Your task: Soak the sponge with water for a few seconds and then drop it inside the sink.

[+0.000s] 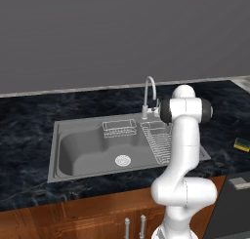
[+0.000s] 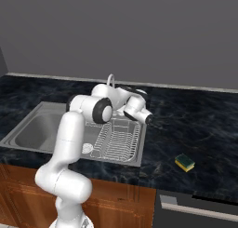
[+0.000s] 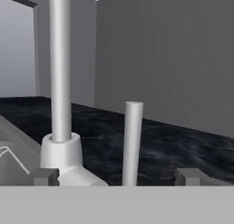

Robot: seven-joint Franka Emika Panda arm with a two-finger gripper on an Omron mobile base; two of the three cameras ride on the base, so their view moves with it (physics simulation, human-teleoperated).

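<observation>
Yellow-and-green sponge (image 2: 185, 163): lies flat on the black marbled counter (image 2: 195, 124), well right of the sink (image 1: 68, 150), apart from the dish rack (image 2: 118, 143). You should find it light, soft, compressible; pinch it across the short sides, mid-block. Gripper (image 3: 116, 176): jaws apart, holding nothing, at the faucet (image 3: 59, 81) base with its upright lever (image 3: 132, 141) between the fingertips. No water runs. Brands, labels, writing: none legible.
</observation>
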